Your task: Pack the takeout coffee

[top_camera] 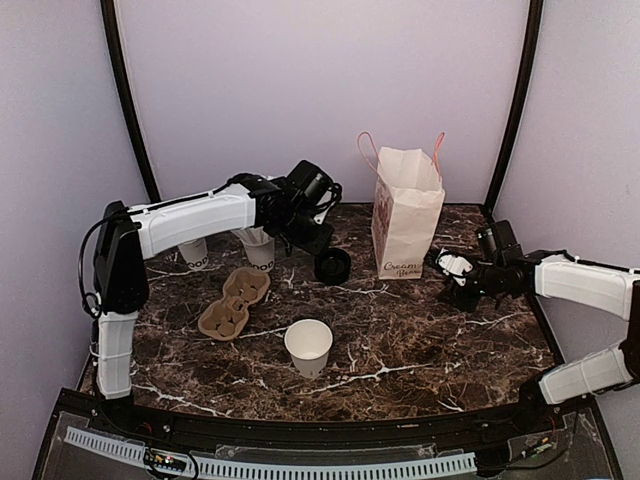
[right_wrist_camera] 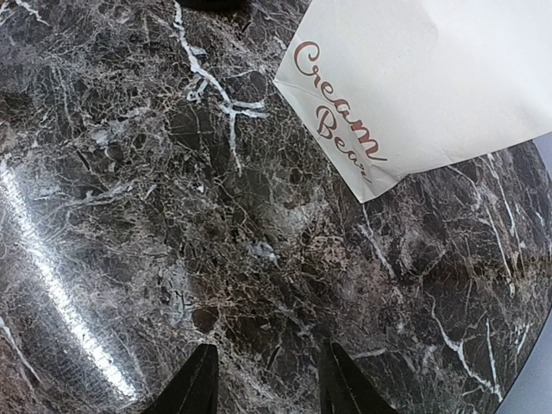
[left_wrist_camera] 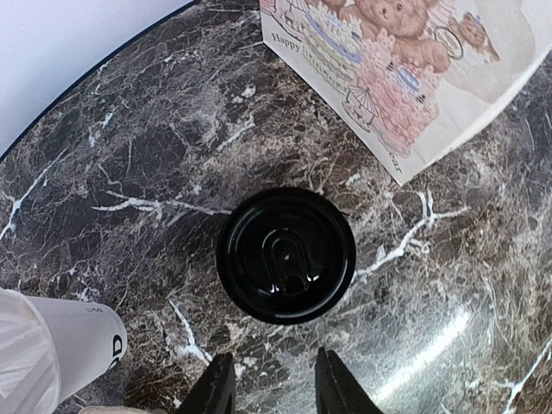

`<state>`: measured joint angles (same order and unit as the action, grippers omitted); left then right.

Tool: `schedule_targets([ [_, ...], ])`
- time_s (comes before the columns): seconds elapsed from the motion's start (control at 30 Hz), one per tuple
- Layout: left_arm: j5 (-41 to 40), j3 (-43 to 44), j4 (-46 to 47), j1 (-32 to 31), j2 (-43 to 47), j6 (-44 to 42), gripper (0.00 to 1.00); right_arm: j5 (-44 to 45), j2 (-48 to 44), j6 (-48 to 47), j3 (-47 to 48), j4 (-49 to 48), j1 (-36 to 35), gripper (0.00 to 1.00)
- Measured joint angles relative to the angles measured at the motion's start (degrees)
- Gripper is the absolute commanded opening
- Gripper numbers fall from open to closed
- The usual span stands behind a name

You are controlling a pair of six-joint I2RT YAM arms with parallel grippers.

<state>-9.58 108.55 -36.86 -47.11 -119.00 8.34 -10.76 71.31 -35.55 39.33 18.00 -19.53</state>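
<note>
No white cup with a black lid on it shows in any view. A black dome lid (top_camera: pixel 332 265) lies on the marble table left of the paper bag (top_camera: pixel 405 215), and I see no cup under it. It fills the middle of the left wrist view (left_wrist_camera: pixel 285 255). My left gripper (top_camera: pixel 318 240) hovers well above it, open and empty (left_wrist_camera: pixel 272 392). A lidless white cup (top_camera: pixel 308 346) stands alone at front centre. My right gripper (top_camera: pixel 445 265) is open and empty (right_wrist_camera: pixel 263 384) over bare marble, right of the bag's base (right_wrist_camera: pixel 431 86).
A cardboard cup carrier (top_camera: pixel 233 302) lies at the left. Behind it stand a stack of white cups (top_camera: pixel 192 252) and a white cup with straws (top_camera: pixel 258 245), which also shows in the left wrist view (left_wrist_camera: pixel 78 341). The bag's printed side (left_wrist_camera: pixel 388 69) is near the lid.
</note>
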Motion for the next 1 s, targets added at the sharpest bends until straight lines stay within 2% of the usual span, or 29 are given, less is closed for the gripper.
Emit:
schedule_targets([
  [0.27, -2.97, 9.42, -0.72, 0.0, -8.24, 3.45, 0.4, 0.0, -0.07, -0.11, 0.0, 0.02, -0.42, 0.42],
  [0.5, -3.93, 10.67, -2.27, 0.76, -11.23, 6.34, 0.37, 0.0, -0.31, -0.2, -0.04, 0.02, -0.5, 0.42],
  [0.7, -0.63, 12.55, -3.26, 3.02, -12.98, 7.63, 0.42, 0.04, -0.46, -0.24, -0.04, 0.02, -0.55, 0.42],
  [1.0, 2.01, 14.32, -4.2, 4.31, -16.04, 8.68, 0.37, 0.07, -0.61, -0.39, -0.13, 0.02, -0.59, 0.42],
])
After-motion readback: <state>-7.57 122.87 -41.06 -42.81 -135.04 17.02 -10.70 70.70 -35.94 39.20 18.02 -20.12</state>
